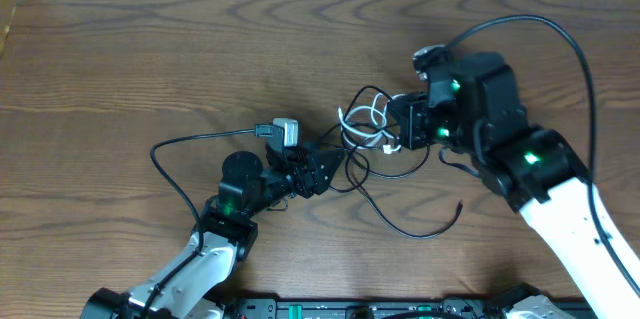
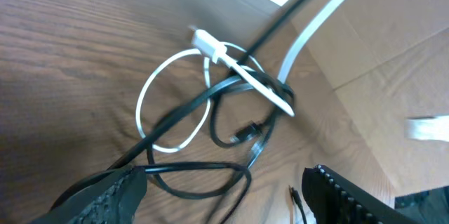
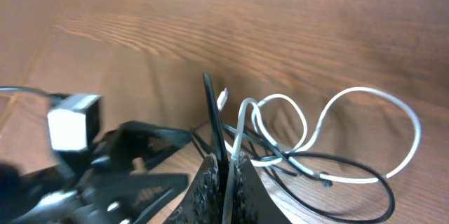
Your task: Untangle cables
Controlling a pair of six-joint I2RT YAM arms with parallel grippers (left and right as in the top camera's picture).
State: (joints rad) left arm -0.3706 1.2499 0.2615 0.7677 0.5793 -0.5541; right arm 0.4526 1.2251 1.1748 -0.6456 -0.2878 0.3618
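Note:
The cables hang in a small looped bundle above the table, between my two grippers. The white cable (image 1: 372, 117) curls at the top of it, and the black cable (image 1: 420, 231) trails down to the right. My right gripper (image 1: 393, 131) is at the bundle's right side. In the right wrist view this gripper (image 3: 226, 164) is shut on a black strand (image 3: 211, 112) and a white strand (image 3: 242, 122). My left gripper (image 1: 322, 167) sits at the bundle's lower left. In its own view the left gripper (image 2: 224, 178) stands open around a black loop (image 2: 203, 169), below the white loop (image 2: 168, 104).
Thick black arm wires arc over the table at the right (image 1: 560, 39) and left (image 1: 180, 159). A loose black plug end (image 2: 293, 196) lies near the left gripper's right finger. The left arm (image 3: 133, 175) fills the lower left of the right wrist view.

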